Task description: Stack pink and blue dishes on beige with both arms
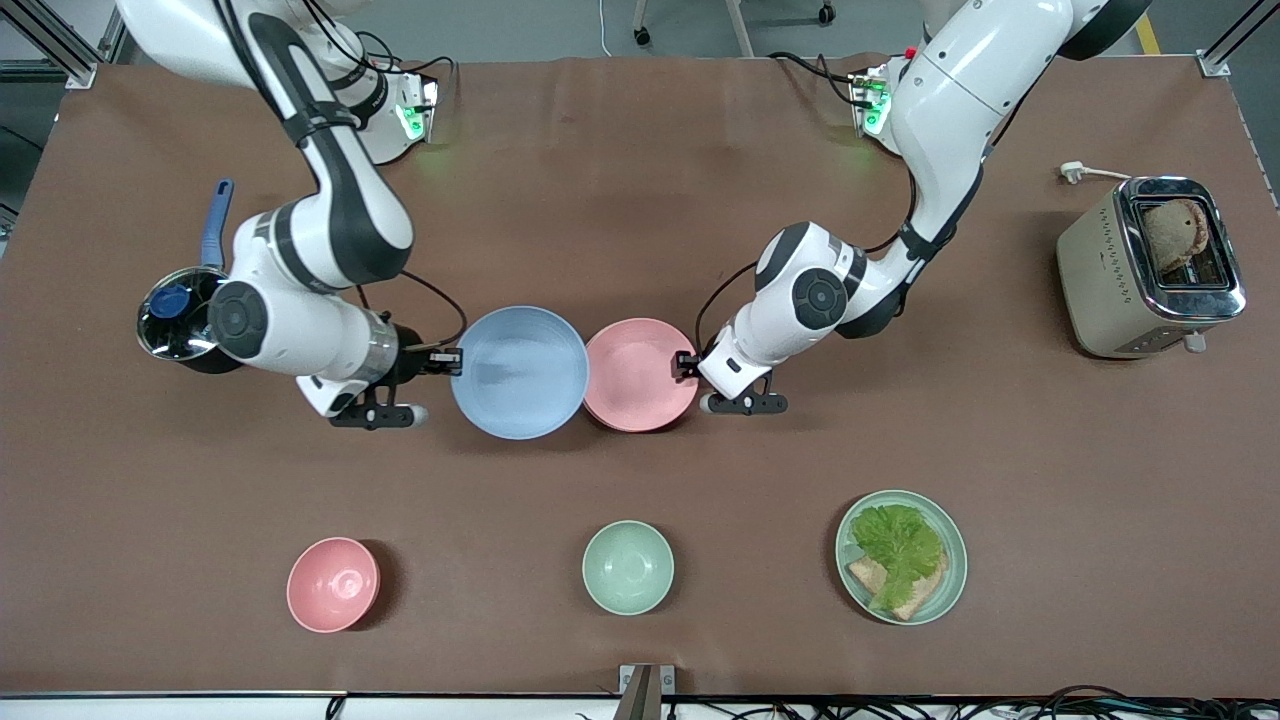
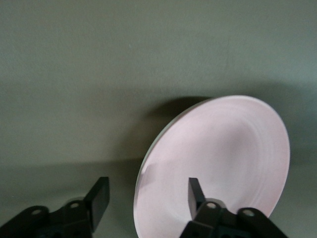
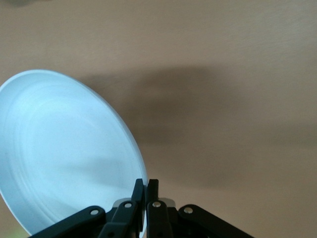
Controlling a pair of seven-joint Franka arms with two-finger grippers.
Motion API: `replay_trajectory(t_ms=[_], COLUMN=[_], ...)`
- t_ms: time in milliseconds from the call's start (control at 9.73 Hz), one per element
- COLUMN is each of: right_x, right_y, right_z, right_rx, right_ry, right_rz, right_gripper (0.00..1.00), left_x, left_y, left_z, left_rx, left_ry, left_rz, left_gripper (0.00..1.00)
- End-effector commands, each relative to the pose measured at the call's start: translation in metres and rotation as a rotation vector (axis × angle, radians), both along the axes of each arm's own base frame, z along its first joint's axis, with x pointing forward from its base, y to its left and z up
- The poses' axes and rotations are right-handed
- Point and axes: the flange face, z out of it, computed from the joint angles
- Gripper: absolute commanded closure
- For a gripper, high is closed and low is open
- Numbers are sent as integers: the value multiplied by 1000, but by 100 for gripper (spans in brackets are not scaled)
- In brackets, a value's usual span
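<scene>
Right gripper (image 1: 447, 360) pinches the blue plate (image 1: 520, 372) by its rim, held tilted above mid-table to carry it. Beside it the pink plate (image 1: 640, 375) sits on what looks like the beige one (barely visible under it). Left gripper (image 1: 686, 364) has fingers spread astride the pink rim, apparently just releasing.

The blue plate (image 1: 520, 372) and pink plate (image 1: 640, 375) are showing a smooth matt finish with faint rings, like plastic. The table (image 1: 640, 200) is wearing a dull brown, paper-like cover. The toaster (image 1: 1150, 267) is gleaming with polished metal on top, and the pot (image 1: 180, 315) is black with a glass lid. The arms' shells are looking like glossy white plastic.
</scene>
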Motion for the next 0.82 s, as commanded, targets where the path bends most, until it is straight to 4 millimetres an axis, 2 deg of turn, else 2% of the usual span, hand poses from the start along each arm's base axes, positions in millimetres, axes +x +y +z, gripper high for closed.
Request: replay_trajectory(t_ms=[0, 206, 411, 514, 617, 720], right_x=[-18, -35, -47, -53, -56, -63], right_y=[41, 88, 114, 125, 131, 131], right_z=[-2, -24, -48, -60, -66, -74], right_rx=[-5, -25, -62, -100, -119, -131], right_ry=[-6, -10, -23, -36, -39, -27], right_rz=[-14, -54, -54, -53, -56, -50], right_gripper=[100, 100, 99, 99, 99, 99], left_x=[34, 81, 112, 126, 129, 123], left_y=[55, 127, 186, 226, 256, 288], left_z=[58, 141, 215, 252, 279, 317], left_rx=[100, 234, 375, 433, 480, 506], left_ry=[-35, -96, -101, -117, -137, -183], left_rz=[3, -16, -83, -86, -137, -173], left_gripper=[0, 0, 0, 0, 0, 0])
